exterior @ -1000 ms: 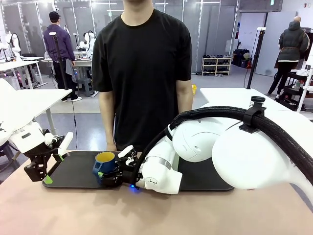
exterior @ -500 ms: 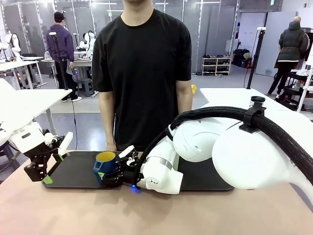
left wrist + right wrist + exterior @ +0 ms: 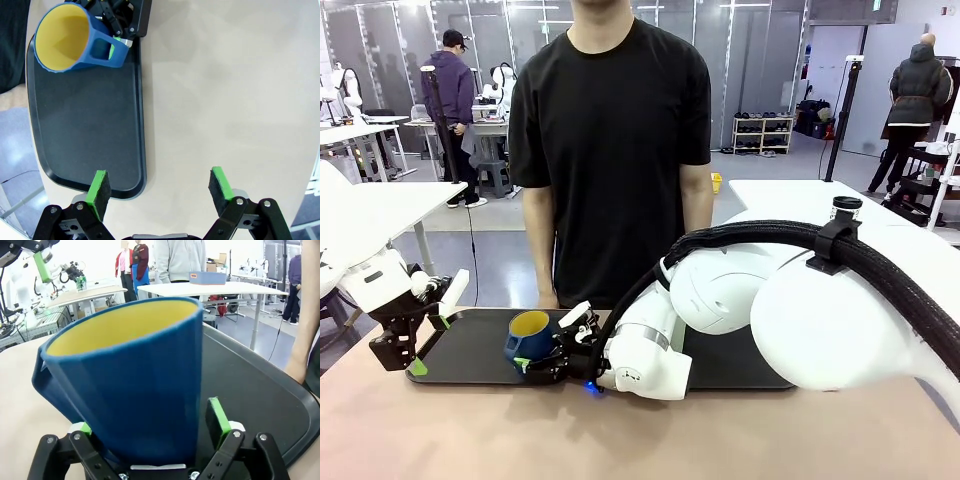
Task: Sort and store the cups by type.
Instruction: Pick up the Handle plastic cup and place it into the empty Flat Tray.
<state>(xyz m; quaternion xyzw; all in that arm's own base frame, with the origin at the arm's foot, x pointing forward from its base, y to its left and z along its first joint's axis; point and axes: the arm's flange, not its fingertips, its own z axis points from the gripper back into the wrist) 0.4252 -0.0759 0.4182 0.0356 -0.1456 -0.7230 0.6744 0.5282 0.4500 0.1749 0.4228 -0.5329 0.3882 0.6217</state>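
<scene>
The right end effector (image 3: 542,352) was clamped on the dark blue mug (image 3: 529,335), holding it tilted over the black tray (image 3: 470,350) on the counter (image 3: 520,430). The left end effector (image 3: 428,330) hung with its fingers spread wide and nothing between them, at the tray's left end. A person (image 3: 610,150) stood at the far side.

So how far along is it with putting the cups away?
Nothing looks stored yet. In hand: the right hand is shut on the dark blue handled mug with a yellow inside, tilted over the flat black tray; whether it touches the tray is unclear. The left hand is open at the tray's end, holding nothing. Left: setting the mug where it belongs and handling any other cup.
</scene>
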